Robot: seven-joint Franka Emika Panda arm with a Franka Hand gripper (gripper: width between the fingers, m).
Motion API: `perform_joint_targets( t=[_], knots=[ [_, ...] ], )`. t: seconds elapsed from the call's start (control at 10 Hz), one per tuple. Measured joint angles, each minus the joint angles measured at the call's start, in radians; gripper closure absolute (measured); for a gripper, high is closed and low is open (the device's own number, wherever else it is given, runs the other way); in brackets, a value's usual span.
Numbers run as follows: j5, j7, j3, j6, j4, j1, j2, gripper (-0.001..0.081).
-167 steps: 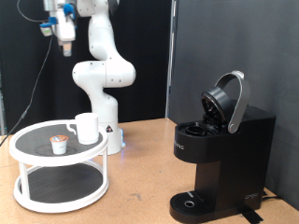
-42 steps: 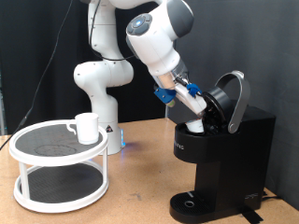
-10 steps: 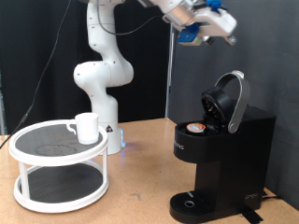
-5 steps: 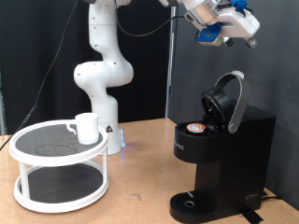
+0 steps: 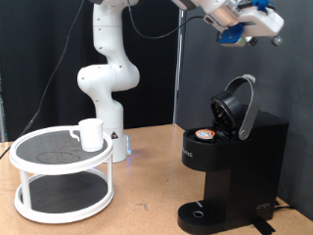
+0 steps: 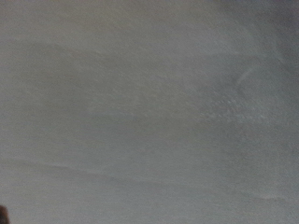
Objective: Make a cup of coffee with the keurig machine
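The black keurig machine (image 5: 233, 164) stands at the exterior view's right with its rounded lid (image 5: 240, 106) hinged open. A brown-topped coffee pod (image 5: 203, 134) sits in its holder. The white cup (image 5: 90, 133) stands on the top shelf of a round white two-tier stand (image 5: 61, 174) at the left. My gripper (image 5: 272, 35) is high at the top right, above and to the right of the open lid, with nothing seen between its fingers. The wrist view shows only a blank grey surface (image 6: 149, 112), with no fingers in it.
The white robot base (image 5: 108, 88) stands behind the stand on the wooden table (image 5: 147, 196). A black curtain hangs behind the robot. The machine's drip tray (image 5: 201, 211) is low at the front.
The gripper has moved up and to the exterior view's right, high above the machine. Earlier it put the pod from the stand into the machine's holder.
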Motion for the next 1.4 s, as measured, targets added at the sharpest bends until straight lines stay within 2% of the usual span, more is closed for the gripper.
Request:
perform_joint_targets(
  t=[0.3,0.6,1.0,1.1,1.2,1.3,1.4],
  knots=[
    [-0.037,0.046,0.053,0.003,0.010,0.025,0.017,0.0072],
    [-0.078,0.080,0.094,0.050,0.009,0.039,0.035,0.0072],
    [-0.158,0.092,0.109,0.076,0.007,0.039,0.043,0.0072],
    [-0.182,0.092,0.108,0.077,0.007,0.038,0.040,0.0175],
    [-0.200,0.092,0.106,0.076,0.005,0.036,0.037,0.0312],
    [-0.221,0.102,0.104,0.075,0.001,0.033,0.037,0.0312],
    [-0.247,0.120,0.103,0.074,-0.006,0.030,0.037,0.0495]
  ],
)
